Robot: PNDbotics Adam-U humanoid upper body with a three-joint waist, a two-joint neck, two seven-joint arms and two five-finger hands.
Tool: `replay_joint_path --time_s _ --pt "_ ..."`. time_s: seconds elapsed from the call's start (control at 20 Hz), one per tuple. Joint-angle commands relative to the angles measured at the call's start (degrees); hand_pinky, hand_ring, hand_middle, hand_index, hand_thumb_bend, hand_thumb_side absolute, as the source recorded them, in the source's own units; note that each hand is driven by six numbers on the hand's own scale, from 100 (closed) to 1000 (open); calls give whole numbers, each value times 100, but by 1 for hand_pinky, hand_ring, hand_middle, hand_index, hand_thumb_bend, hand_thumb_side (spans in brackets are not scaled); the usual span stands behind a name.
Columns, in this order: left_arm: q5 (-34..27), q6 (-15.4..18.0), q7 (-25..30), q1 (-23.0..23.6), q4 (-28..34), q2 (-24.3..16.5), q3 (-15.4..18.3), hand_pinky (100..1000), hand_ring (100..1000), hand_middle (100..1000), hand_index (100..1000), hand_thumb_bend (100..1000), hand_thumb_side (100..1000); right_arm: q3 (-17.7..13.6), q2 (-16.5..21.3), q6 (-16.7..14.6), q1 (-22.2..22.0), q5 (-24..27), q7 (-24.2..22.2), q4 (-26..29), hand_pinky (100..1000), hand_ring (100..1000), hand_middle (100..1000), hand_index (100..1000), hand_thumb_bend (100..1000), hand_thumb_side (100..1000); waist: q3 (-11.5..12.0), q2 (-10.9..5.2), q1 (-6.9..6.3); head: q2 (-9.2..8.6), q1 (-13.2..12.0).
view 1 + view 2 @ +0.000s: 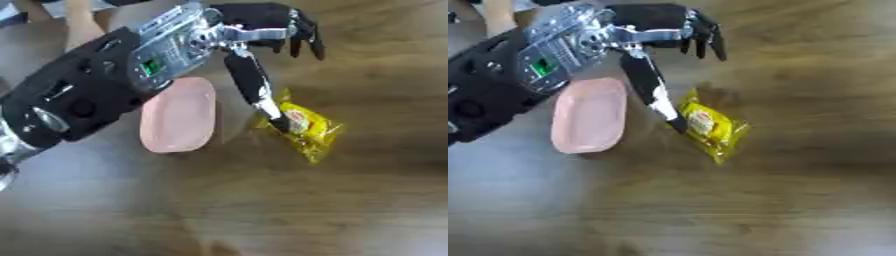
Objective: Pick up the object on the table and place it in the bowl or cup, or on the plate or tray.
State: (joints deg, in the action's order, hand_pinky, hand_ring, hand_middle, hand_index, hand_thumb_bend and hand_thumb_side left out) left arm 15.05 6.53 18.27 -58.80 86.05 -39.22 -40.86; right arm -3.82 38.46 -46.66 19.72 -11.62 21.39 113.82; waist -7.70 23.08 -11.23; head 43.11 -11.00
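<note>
The robot's left hand (262,37) reaches in from the upper left, its fingers (302,35) spread and hanging downward, closed around nothing. Its long black thumb (254,82) stretches down, and the tip lies against the near edge of a small yellow crinkled plastic packet with a red-and-white label (302,127). The packet lies flat on the brown wood-grain table (350,200), not lifted. Just left of the thumb, close to the packet but apart from it, sits a shallow pink oblong plastic tray (179,115), partly covered by the black forearm (79,95)
</note>
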Motion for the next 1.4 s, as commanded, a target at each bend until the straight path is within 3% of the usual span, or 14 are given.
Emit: replay_joint_path --time_s 0.05,0.95,1.4 --pt "-117 53 -112 62 -84 -3 -31 519 642 728 795 797 547 -90 179 -83 83 7 108 77 408 534 674 664 100 1000 -11 -82 46 49 14" --pt "432 177 -748 93 -625 1098 -160 485 613 698 768 681 517 -108 202 -78 137 3 151 77 411 535 676 663 100 1000 -89 -61 20 25 -66" --pt "526 389 -623 201 -698 970 -242 498 623 704 774 705 510 -141 213 -19 141 30 134 77 409 534 674 672 100 1000 -99 -40 -60 100 -22"
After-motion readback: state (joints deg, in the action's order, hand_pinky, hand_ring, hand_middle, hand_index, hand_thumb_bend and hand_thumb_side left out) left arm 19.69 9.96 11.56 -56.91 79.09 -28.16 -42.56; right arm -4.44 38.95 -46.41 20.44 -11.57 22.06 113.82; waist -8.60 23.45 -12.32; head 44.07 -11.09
